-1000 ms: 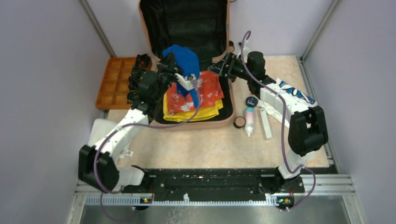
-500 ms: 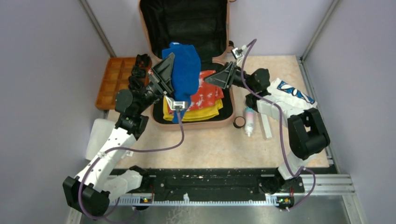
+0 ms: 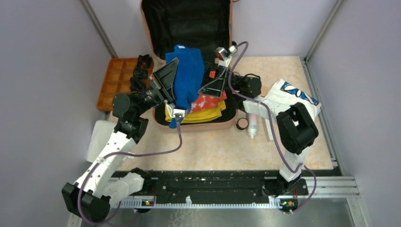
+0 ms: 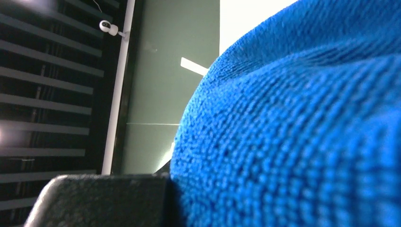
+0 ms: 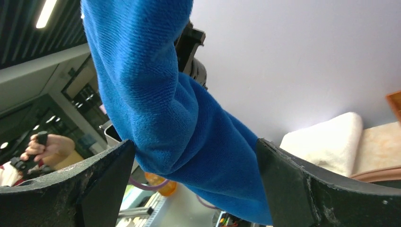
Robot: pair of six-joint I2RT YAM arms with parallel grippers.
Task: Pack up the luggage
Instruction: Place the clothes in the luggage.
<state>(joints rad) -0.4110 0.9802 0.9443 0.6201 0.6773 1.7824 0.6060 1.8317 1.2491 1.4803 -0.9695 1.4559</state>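
Note:
The peach-pink luggage (image 3: 231,40) lies open at the back, with its black-lined lid upright. Its base holds folded yellow clothes (image 3: 208,113) and a red patterned cloth (image 3: 210,100) on top of them. My left gripper (image 3: 174,81) is shut on a blue cloth (image 3: 188,71) and holds it up over the base. The cloth fills the left wrist view (image 4: 302,123), beside one black finger (image 4: 94,201). My right gripper (image 3: 208,81) is open, its fingers wide on either side of the hanging blue cloth (image 5: 156,94), with the gripper midpoint (image 5: 196,184) just below the fold.
An orange compartmented tray (image 3: 113,82) stands left of the luggage. A white cloth with a blue print (image 3: 294,93) lies at the right. A bottle (image 3: 253,124), a small round jar (image 3: 242,124) and a white strip (image 3: 269,125) lie beside the luggage. A white towel (image 3: 97,139) lies at the left.
My right gripper has swung left over the luggage base and now straddles the blue cloth. My left arm has drawn back and tilted, still holding the cloth up.

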